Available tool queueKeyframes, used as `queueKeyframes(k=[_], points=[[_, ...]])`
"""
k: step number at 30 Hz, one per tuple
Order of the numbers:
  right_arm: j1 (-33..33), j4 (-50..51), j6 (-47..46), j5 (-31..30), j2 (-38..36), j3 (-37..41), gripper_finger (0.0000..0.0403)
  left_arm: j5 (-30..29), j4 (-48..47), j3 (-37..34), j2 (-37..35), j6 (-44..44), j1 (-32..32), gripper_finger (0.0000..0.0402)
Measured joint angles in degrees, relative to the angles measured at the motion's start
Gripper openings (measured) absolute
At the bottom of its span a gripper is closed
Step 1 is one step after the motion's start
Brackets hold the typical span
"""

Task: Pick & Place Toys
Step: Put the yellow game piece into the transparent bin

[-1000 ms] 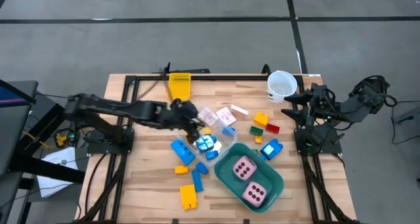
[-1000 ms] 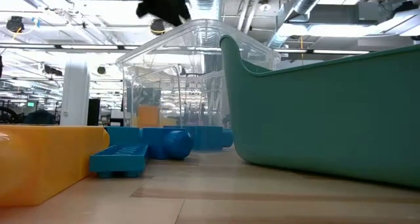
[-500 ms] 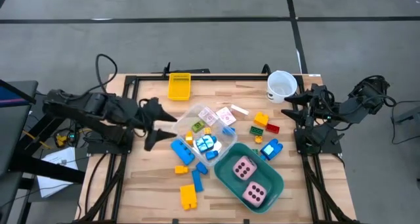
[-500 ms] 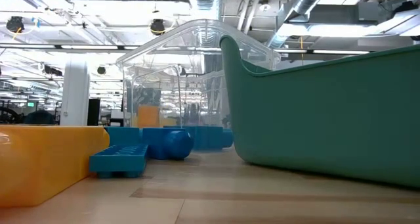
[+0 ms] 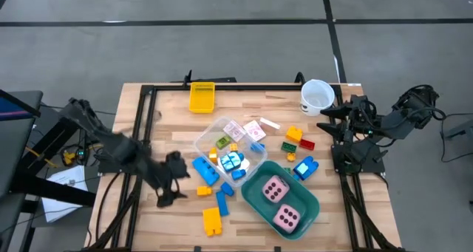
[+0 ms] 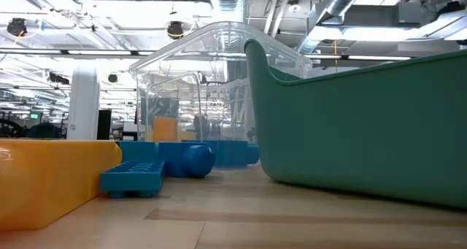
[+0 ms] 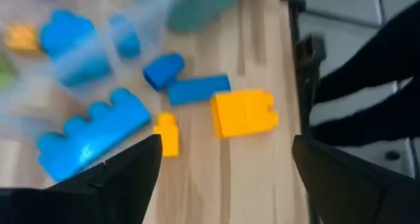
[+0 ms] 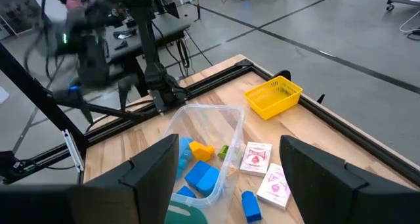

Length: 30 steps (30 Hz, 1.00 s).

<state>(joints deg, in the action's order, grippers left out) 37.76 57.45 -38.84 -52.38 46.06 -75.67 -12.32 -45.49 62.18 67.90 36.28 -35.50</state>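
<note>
The wooden worktop (image 5: 170,130) filled the middle of the high view. At its lower right sat the teal tub (image 5: 281,200) with two pink dice (image 5: 276,189) inside. The low view showed only the tub's wall (image 6: 365,125) at the right of the frame; the dice were hidden there. Just up and left of the tub, the clear container (image 5: 229,150) held blue, yellow and green bricks (image 5: 233,162). More bricks lay loose: a large yellow brick (image 5: 212,221) at lower centre, blue ones beside it. The left wrist view showed that yellow brick (image 7: 243,112) close up, with a flat blue brick (image 7: 197,90) touching it.

The left gripper (image 5: 171,187) hung at the lower left of the high view, fingers spread wide, empty, left of the loose bricks. The right gripper (image 5: 334,119) waited at the right edge, below the white cup (image 5: 317,95), fingers parted and holding nothing. The pink-white cards (image 5: 251,130) lay above the container.
</note>
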Motion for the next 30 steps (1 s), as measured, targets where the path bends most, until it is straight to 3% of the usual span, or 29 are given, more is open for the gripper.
queueKeyframes(k=[6, 11, 19, 30], points=[[0.0, 0.48, -0.19, 0.0, 0.0, 0.0, 0.0254, -7.03, 16.0, -13.3, 4.71, 4.06, -3.28, 0.0331], [0.0, 0.46, -0.2, 0.0, 0.0, 0.0, 0.0254, -10.72, 23.36, -18.81, 9.5, 4.61, -2.4, 0.0332], [0.0, 0.86, -1.6, -0.09, 0.0, 0.0, 0.0254, -11.71, 30.42, -22.29, 15.6, 4.58, -1.86, 0.0327], [-0.02, 0.88, -1.71, -0.18, 0.0, 0.0, 0.0254, -11.82, 33.1, -22.56, 20.6, 4.54, -1.86, 0.0308]])
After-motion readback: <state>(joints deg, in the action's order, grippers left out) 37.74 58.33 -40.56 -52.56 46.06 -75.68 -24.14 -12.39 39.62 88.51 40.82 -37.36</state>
